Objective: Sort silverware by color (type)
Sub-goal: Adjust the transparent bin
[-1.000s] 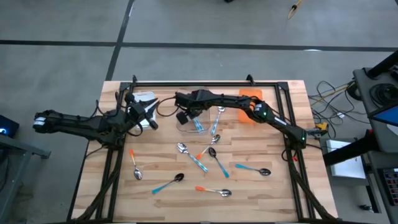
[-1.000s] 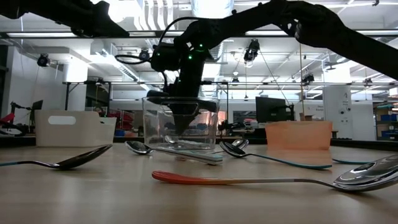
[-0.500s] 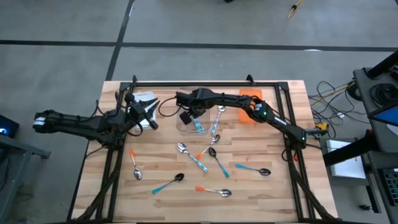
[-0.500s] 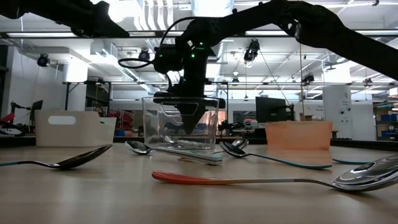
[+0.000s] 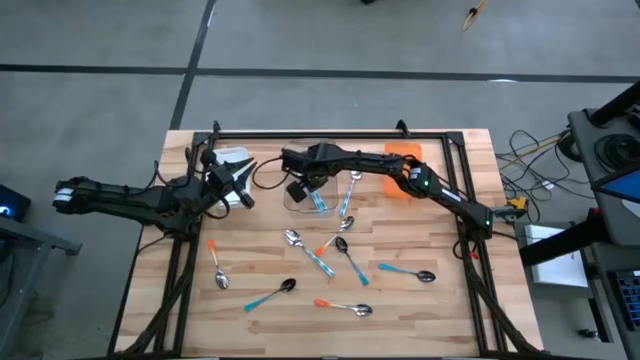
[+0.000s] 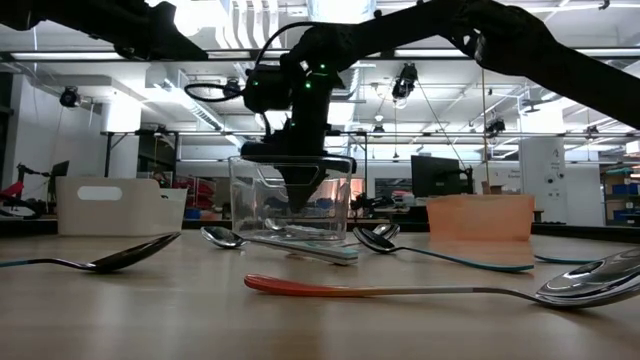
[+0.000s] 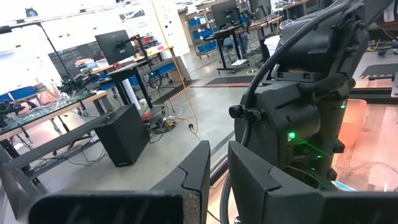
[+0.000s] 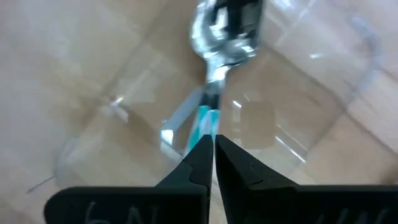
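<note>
Wooden worktop [image 5: 250, 265], spoons scattered [image 5: 350, 262]. Right tool [image 6: 303, 200] down inside clear bin [image 6: 245, 195], fully closed, nothing visibly held; teal-handled spoon [image 8: 211, 74] just beyond its tips. Judged: drop-off step; next, lifting out toward another spoon. Left tool [image 5: 243, 198] parked, almost closed, empty.

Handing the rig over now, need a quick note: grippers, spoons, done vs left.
Right gripper: shut, empty, poised in the clear plastic bin over a teal-handled spoon lying inside.
Left gripper: parked by the white bin.
Orange bin: contents not visible.
Done: at least one teal-handled spoon binned.
Left: about eight loose spoons, orange and teal or blue handles, on the wooden table.
</note>
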